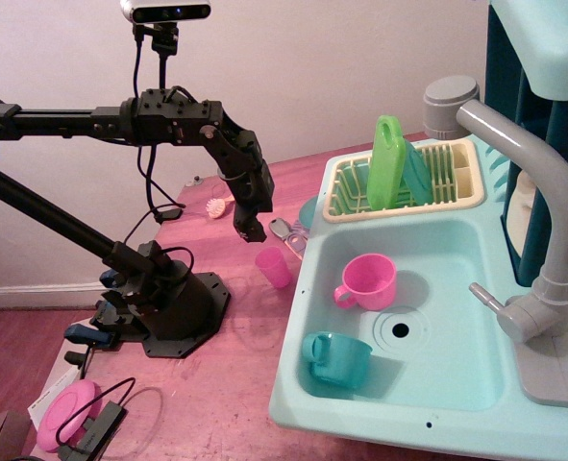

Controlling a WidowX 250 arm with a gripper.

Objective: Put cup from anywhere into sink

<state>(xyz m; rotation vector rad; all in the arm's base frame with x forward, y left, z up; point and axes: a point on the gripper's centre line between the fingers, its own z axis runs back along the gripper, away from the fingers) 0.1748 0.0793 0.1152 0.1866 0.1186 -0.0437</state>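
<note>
The cup (275,268) is a small pink tumbler standing upright on the reddish table, just left of the sink's left rim. The sink (437,250) is a pale turquoise basin with a round drain hole (400,330) and a grey faucet (524,182). My gripper (248,230) hangs from the black arm, pointing down, a little above and left of the cup and apart from it. Its fingers look close together and hold nothing that I can see.
A pink mug with a handle (367,281) and a teal mug (338,360) sit inside the basin. A cream-yellow dish rack (404,187) with a green board stands behind it. The arm's base (168,303) and cables sit at the left.
</note>
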